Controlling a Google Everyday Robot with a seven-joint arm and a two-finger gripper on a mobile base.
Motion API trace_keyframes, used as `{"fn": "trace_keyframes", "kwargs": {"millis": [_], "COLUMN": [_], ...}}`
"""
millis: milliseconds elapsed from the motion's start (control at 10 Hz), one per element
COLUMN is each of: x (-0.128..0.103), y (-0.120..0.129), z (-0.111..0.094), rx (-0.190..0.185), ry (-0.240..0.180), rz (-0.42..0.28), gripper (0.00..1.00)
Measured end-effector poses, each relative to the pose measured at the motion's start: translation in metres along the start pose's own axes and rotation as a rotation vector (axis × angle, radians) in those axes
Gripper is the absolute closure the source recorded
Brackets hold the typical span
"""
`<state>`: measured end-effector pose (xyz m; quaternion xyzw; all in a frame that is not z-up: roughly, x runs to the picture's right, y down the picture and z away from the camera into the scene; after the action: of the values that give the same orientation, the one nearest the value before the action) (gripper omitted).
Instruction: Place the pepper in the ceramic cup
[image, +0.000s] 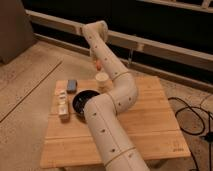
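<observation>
Camera view is showing you the arm (107, 130) rising from the bottom edge, its thick white link lying across the middle of the table (155, 131). You are looking at a pale wooden slatted top, and the arm is covering much of its centre. Off the table's right side, dark cables (192, 117) are looping over the speckled floor (25, 85).

Left of the arm, a black bowl (79, 102) is sitting on the table, with the arm's link crossing in front of its right edge. Just left of the bowl, a small white box-like thing (62, 106) is lying near the table's left edge; you cannot tell what it is. A little farther back, a blue-grey block (72, 86) is resting near the far left corner.

Past the bowl, the arm is bending at its elbow and reaching up and back, then turning down at the top. The cup (102, 81) is standing upright on the far part of the table, just beside the arm's upper link and apart from the bowl.

The gripper (97, 61) is hanging in the air above the cup, pointing down. Its fingers are closed on the pepper (98, 65), which is showing as a small orange spot at the tip, above the cup's rim and not touching it. Behind it all, a long pale ledge (165, 50) is running in front of a dark wall.
</observation>
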<state>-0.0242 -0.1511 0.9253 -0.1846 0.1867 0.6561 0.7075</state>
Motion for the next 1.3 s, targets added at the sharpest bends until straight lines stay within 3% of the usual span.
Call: {"fn": "trace_keyframes", "kwargs": {"millis": [200,600,800,1100,1300], "x": [0.0,0.026,0.033,0.031,0.037], "y": [-0.003,-0.04,-0.047,-0.018,0.0], "z": [0.001,0.024,0.026,0.026,0.039], "rx": [0.006,0.04,0.047,0.014,-0.017], "ry": [0.006,0.122,0.143,0.145,0.169], "rz": [0.006,0.078,0.092,0.044,0.031], "gripper": [1.0,1.0,1.0,1.0,1.0]}}
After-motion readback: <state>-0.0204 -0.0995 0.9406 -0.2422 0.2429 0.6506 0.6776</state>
